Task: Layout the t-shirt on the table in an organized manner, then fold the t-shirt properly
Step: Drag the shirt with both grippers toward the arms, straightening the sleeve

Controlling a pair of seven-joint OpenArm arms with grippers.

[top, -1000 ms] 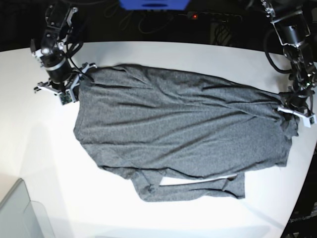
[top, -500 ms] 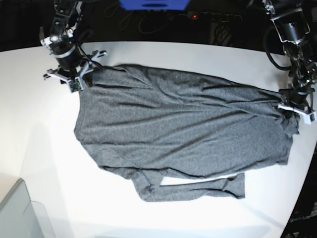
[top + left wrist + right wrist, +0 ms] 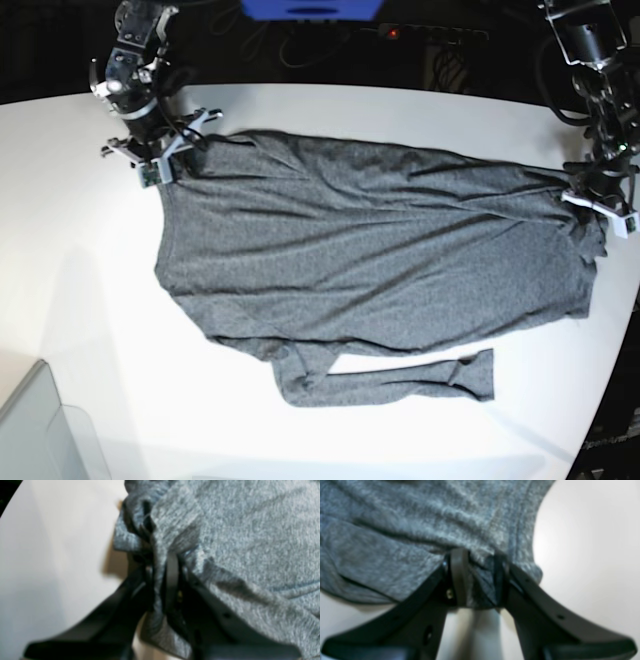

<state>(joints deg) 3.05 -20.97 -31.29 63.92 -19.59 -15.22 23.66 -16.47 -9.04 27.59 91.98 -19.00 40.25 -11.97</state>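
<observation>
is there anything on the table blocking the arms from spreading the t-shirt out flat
Nothing visible does. The t-shirt lies on bare table; only a translucent bin corner sits at the near edge, apart from the cloth.

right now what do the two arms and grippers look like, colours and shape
Both arms are black with silver-grey joint rings and loose black cables. The right gripper and left gripper carry white bracket pieces in the base view. Up close, the fingers are matte black, curved, with small holes.

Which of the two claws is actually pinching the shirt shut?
The left gripper, at the base view's right: its jaws are shut on the t-shirt. The right gripper has parted jaws around the cloth.
</observation>
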